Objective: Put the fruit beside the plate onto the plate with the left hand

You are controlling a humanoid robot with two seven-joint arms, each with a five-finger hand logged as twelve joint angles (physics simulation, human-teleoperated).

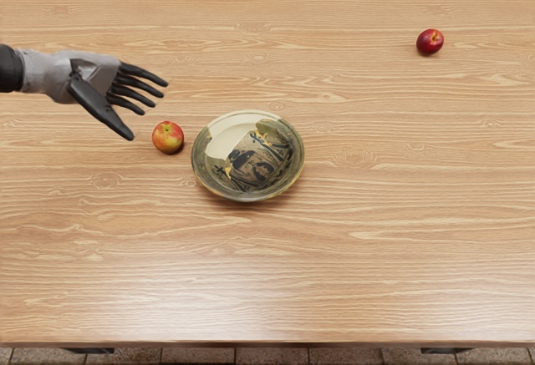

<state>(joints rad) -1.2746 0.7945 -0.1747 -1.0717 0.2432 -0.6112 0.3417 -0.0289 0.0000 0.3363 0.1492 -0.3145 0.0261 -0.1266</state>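
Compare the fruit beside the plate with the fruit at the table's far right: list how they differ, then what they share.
Colour: the near apple is orange-red with yellow; the far apple is deeper red.
Place: the near apple lies just left of the plate; the far apple lies alone at far right.
Reach: the open left hand hovers close to the near apple, far from the far apple.
Both are round, on the table.

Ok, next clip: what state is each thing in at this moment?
Left hand: open, fingers spread, holding nothing, up-left of the near fruit.
Fruit beside the plate: resting on the table, just left of the plate, not grasped.
Plate: flat on the table, no fruit on it.
Red fruit: resting at the far right, well apart from the plate.
Right hand: not in view.
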